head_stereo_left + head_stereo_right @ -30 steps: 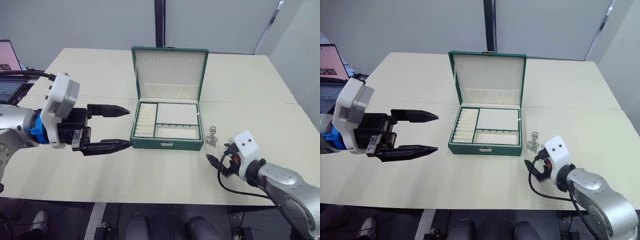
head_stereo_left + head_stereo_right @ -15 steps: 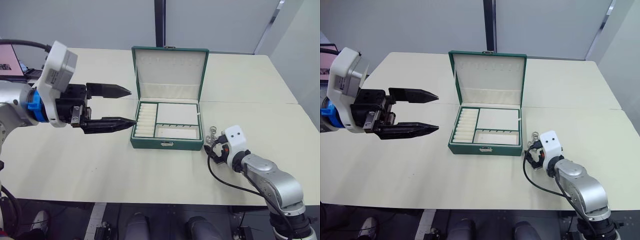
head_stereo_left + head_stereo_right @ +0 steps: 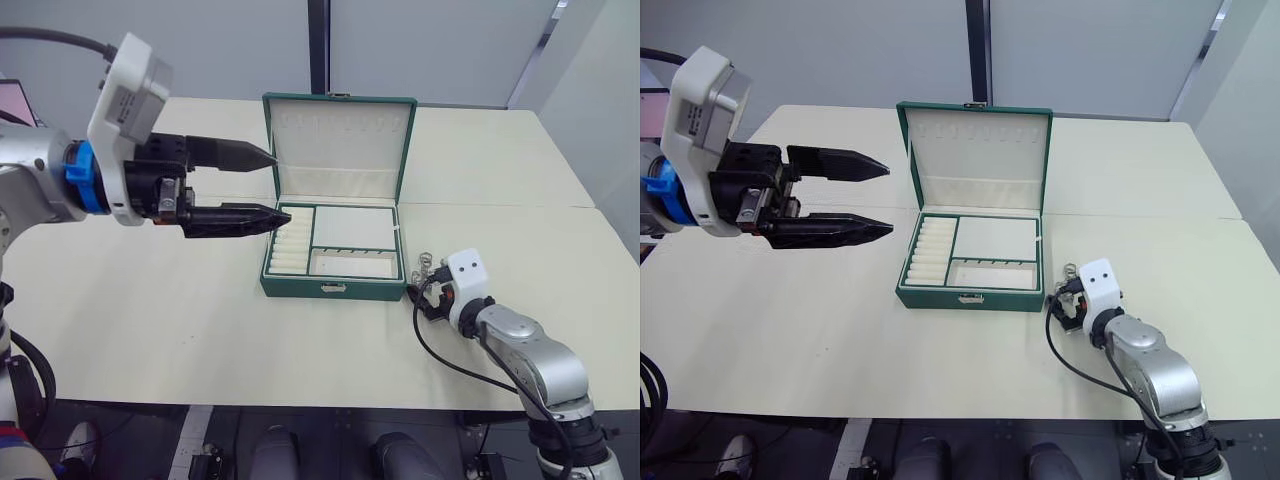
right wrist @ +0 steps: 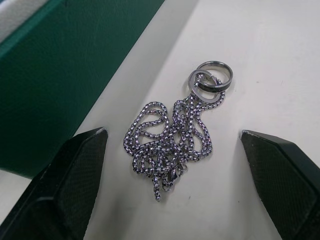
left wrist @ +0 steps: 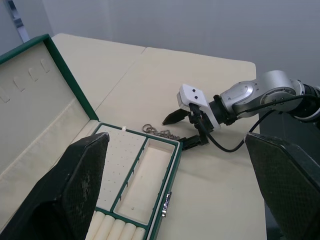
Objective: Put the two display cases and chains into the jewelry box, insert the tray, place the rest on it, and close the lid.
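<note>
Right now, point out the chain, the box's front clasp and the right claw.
chain (image 4: 172,132), right wrist view, on the heap of links.
front clasp (image 3: 334,288), left eye view, on the silver catch on the jewelry box's front wall.
right claw (image 5: 182,130), left wrist view, midway between its fingertips.

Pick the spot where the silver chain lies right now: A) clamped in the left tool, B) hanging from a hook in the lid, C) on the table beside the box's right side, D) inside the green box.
C: the chain lies loose on the table, beside the box, between the right tool's open fingers.
</note>
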